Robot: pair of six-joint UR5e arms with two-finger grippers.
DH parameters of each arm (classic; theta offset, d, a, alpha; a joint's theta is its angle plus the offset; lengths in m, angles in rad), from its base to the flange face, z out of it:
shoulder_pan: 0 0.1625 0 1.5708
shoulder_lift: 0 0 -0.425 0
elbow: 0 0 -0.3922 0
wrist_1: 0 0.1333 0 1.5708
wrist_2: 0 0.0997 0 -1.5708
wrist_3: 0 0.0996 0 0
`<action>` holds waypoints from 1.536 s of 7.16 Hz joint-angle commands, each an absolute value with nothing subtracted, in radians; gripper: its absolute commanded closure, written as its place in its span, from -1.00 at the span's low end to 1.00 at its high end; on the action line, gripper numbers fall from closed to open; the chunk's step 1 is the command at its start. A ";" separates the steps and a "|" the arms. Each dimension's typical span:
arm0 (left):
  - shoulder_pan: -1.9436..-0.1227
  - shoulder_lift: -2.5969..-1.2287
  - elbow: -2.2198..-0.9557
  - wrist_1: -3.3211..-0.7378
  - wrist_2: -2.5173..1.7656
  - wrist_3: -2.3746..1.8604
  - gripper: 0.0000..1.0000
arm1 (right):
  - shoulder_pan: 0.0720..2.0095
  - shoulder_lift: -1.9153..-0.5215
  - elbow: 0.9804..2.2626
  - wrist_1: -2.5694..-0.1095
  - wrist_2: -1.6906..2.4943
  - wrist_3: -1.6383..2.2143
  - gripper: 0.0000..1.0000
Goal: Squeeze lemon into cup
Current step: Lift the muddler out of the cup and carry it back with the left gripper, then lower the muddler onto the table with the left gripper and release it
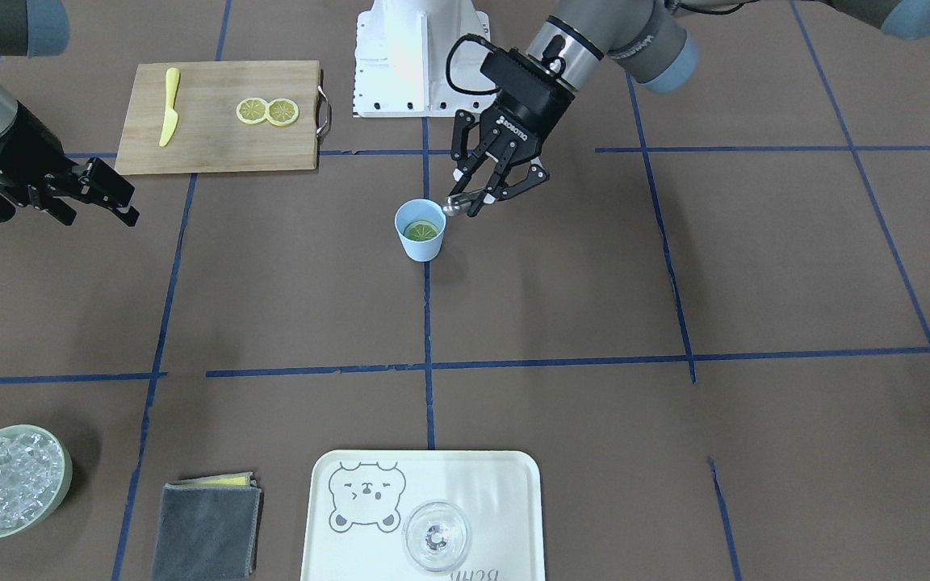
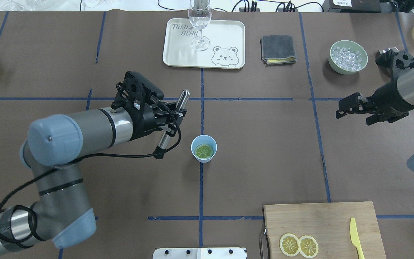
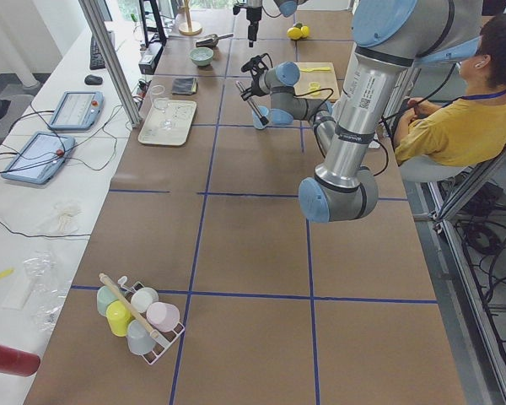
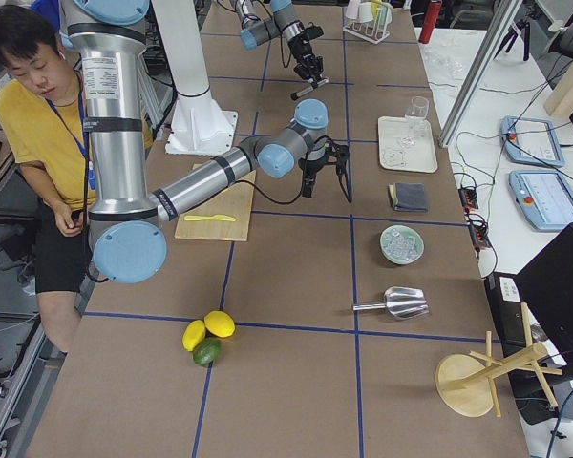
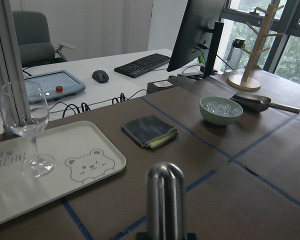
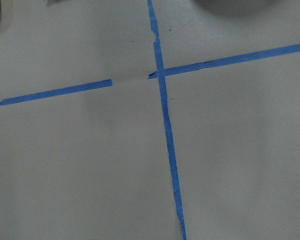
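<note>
Brown taped table (image 2: pixel 264 151); lemon (image 1: pixel 421 231) lies in cup (image 1: pixel 422 248), centre. Rod (image 2: pixel 182 99) clamped in left gripper (image 2: pixel 172 120), just left of cup; right gripper (image 2: pixel 350 106) far right, open and empty. Risk: off-centre press could tip cup.

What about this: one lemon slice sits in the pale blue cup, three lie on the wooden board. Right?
Only two thin round yellow lemon slices, not three, lie on the rectangular wooden cutting board, as the overhead exterior view shows. One slice does sit in the small pale blue plastic cup.
</note>
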State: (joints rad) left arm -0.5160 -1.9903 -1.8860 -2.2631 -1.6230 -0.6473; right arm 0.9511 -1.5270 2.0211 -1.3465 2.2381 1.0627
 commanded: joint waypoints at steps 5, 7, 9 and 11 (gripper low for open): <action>-0.826 -1.759 -1.867 -1.699 -2.079 -0.649 1.00 | 0.951 -1.587 2.019 -1.323 2.234 1.055 -1.00; -0.871 -1.764 -1.787 -1.724 -2.088 -0.797 1.00 | 0.951 -1.614 2.011 -1.269 2.238 1.046 -1.00; -0.874 -1.752 -1.735 -1.804 -2.091 -0.769 1.00 | 0.948 -1.612 2.010 -1.269 2.240 1.046 -1.00; -0.873 -1.736 -1.723 -1.863 -2.092 -0.772 1.00 | 0.948 -1.612 2.016 -1.269 2.246 1.046 -1.00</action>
State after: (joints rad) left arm -0.8737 -1.7427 -1.7418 -1.8175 -2.0911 -0.7688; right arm 0.9484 -1.6122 2.0142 -1.2689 2.2415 1.0462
